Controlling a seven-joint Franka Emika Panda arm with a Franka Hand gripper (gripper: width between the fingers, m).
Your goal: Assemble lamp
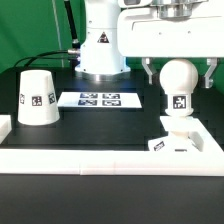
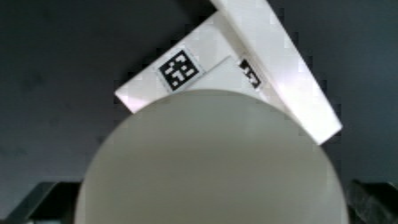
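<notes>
The white bulb (image 1: pixel 176 84) stands upright on the flat square base (image 1: pixel 158 146) at the exterior view's right, a tag on its neck. My gripper (image 1: pixel 178 72) hangs over it with one finger on each side of the round head, a small gap showing on both sides, so it looks open. In the wrist view the bulb head (image 2: pixel 210 150) fills much of the picture's lower half, with the base (image 2: pixel 249 40) and its tag beyond it. My gripper (image 2: pixel 199 208) shows only as dark edges beside the bulb. The tapered shade (image 1: pixel 38 97) stands wide end down at the exterior view's left.
The marker board (image 1: pixel 98 99) lies flat on the black table between the shade and the bulb. A low white wall (image 1: pixel 100 160) runs along the front and up both sides. The robot's white body (image 1: pixel 100 45) stands at the back.
</notes>
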